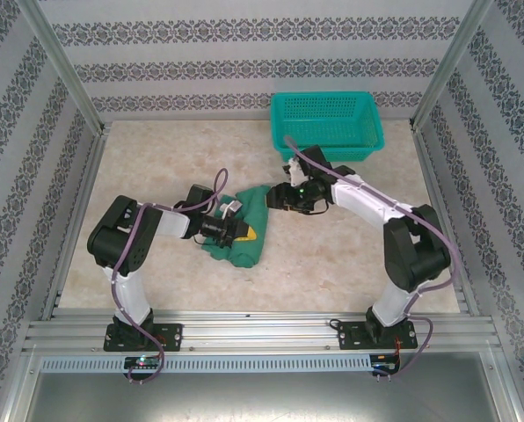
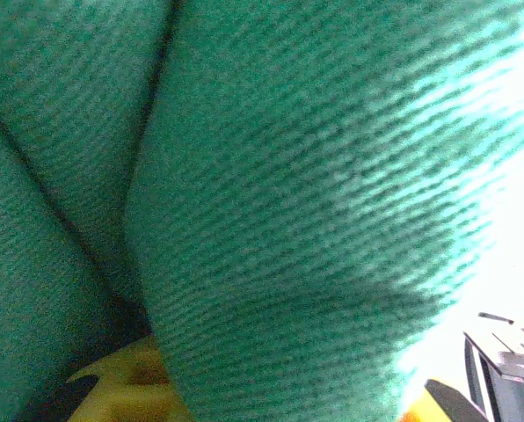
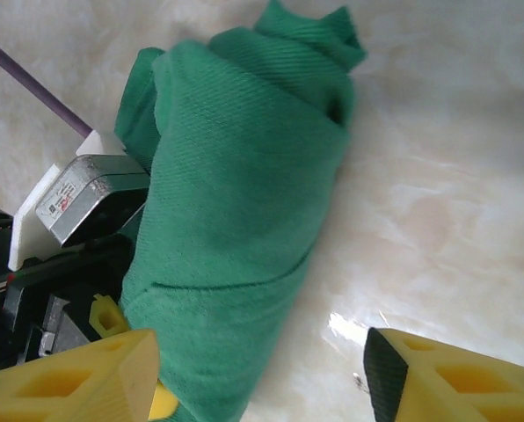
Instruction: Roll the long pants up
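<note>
The long pants (image 1: 249,230) lie as a thick dark green roll in the middle of the table. In the right wrist view the roll (image 3: 236,220) runs lengthwise away from the camera, with a loose end sticking up at its far tip. My left gripper (image 1: 244,235) is shut on the roll from the left. In its own view the green cloth (image 2: 288,220) sits between its yellow fingers (image 2: 130,387). My right gripper (image 1: 274,198) hangs just over the roll's far right end. It is open (image 3: 262,374), its yellow fingertips (image 3: 447,378) spread wide, the left one beside the cloth.
A teal mesh basket (image 1: 326,123) stands at the back right, behind the right arm. The left gripper's body and camera block (image 3: 82,198) press against the roll's left side. Bare marble tabletop (image 3: 438,202) lies to the right of the roll. Patterned walls enclose the table.
</note>
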`<state>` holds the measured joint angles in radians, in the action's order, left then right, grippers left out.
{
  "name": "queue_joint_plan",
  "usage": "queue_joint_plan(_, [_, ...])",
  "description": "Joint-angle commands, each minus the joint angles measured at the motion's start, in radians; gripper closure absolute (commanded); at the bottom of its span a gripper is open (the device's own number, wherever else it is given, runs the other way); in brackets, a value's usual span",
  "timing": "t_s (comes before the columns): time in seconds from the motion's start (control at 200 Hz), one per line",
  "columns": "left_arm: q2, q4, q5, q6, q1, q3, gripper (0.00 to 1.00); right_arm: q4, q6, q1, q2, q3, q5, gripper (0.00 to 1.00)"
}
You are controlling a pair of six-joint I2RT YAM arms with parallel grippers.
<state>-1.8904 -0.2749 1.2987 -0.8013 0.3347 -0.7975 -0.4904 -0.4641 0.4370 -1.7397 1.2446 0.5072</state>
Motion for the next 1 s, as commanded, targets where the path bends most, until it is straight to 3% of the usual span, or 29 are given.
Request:
queue_joint_plan(0.0, [-0.048,0.020,-0.019,-0.006,-0.009,0.037,1.00,-0.019,0.024,0.012,-0.061,0.046,0.040,0.35])
queue_joint_plan(0.05, [-0.045,0.002,-0.027,-0.013,-0.008,0.044,1.00,0.014,0.011,0.013,-0.061,0.033,0.034,0.38])
queue_joint_plan(0.09, [-0.039,-0.020,-0.033,-0.020,-0.006,0.051,1.00,0.063,0.000,0.009,-0.051,0.009,0.058,0.47])
queue_joint_plan(0.115, [-0.036,-0.029,-0.037,-0.021,-0.005,0.057,1.00,0.084,-0.012,0.007,-0.048,0.002,0.070,0.62])
queue_joint_plan(0.15, [-0.035,-0.041,-0.044,-0.024,-0.005,0.064,1.00,0.099,-0.029,0.001,-0.046,-0.002,0.077,0.97])
queue_joint_plan(0.16, [-0.036,-0.043,-0.045,-0.023,-0.004,0.066,1.00,0.103,-0.032,0.000,-0.045,-0.003,0.078,1.00])
queue_joint_plan(0.744, [-0.158,-0.148,-0.118,0.012,-0.001,0.139,1.00,0.174,-0.059,0.045,-0.066,0.035,0.185,1.00])
queue_joint_plan(0.849, [-0.168,-0.142,-0.117,0.021,-0.008,0.132,1.00,0.184,-0.085,0.062,-0.159,0.045,0.209,1.00])
queue_joint_plan(0.994, [-0.180,-0.155,-0.117,0.020,-0.015,0.137,1.00,0.084,-0.109,0.107,-0.416,0.156,0.202,1.00])
